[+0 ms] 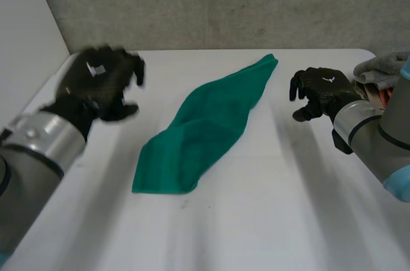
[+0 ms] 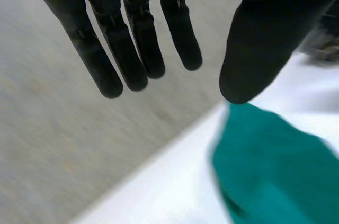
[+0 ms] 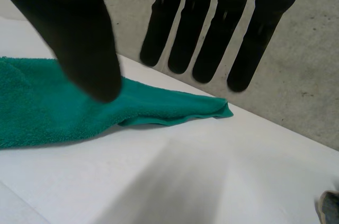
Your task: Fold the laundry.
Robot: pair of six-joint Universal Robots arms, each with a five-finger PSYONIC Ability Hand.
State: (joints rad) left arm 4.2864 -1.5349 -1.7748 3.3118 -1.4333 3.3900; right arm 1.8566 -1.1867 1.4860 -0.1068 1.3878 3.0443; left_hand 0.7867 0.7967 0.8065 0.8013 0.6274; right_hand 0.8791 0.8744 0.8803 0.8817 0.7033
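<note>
Green towel lies on the white surface as a long diagonal strip. Its narrow tip points to the far edge and its wider blunt end lies toward the near left. Its edges are rumpled and doubled over at the tip, as the right wrist view shows.

Left hand hangs above the surface's left side, well apart from the towel. In its wrist view the fingers are straight and spread with the thumb out, grasping nothing. Right hand is over the right side, near the narrow tip but not touching it. Its fingers are straight and released, nothing held.

Bare surface runs along both long sides of the towel and across the whole near part. The far edge meets a concrete wall, and a white wall stands at the left. A grey cloth heap sits at the far right corner, just beside the right arm.
</note>
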